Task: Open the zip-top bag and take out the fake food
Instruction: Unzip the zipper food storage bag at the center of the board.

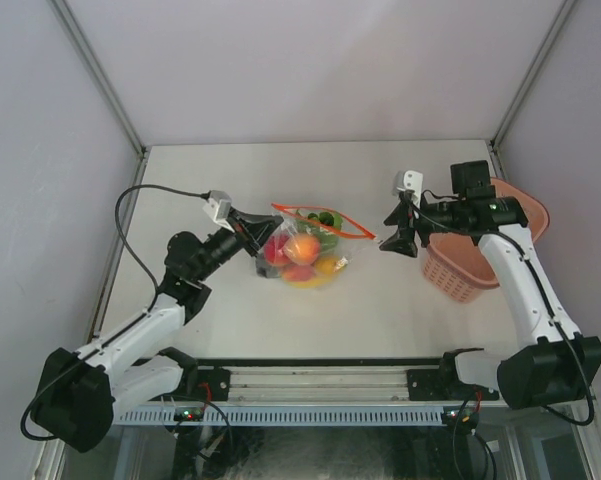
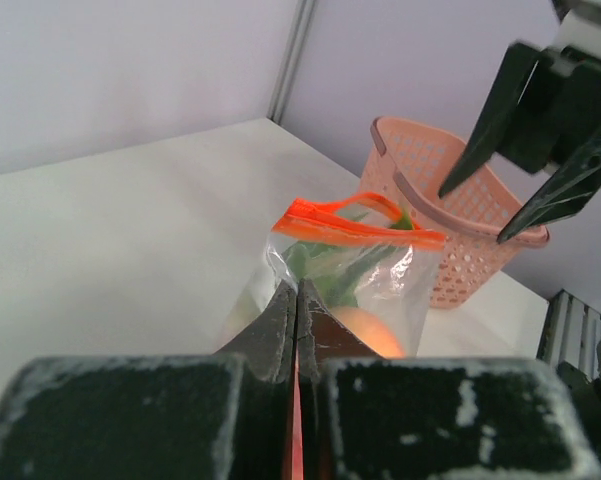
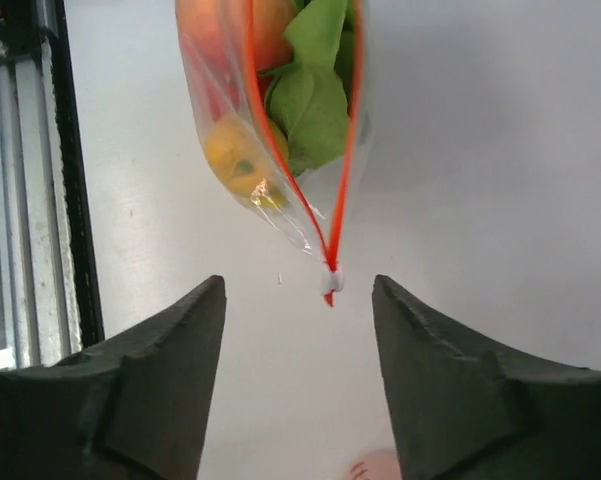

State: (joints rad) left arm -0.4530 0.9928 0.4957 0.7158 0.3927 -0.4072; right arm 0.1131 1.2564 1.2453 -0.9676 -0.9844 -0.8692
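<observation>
Pinching the zip-top bag (image 1: 308,240) mid-table, the left gripper (image 1: 255,233) holds one end while the right gripper (image 1: 392,240) hangs spread and empty by the parted zipper (image 1: 325,222); gripping the bag's other end seems next.

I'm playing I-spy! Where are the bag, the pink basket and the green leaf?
zip-top bag (image 2: 355,228), left wrist view, on its orange zipper strip.
pink basket (image 1: 458,272), top external view, on its lattice wall.
green leaf (image 3: 315,105), right wrist view, middle of the leaf.
</observation>
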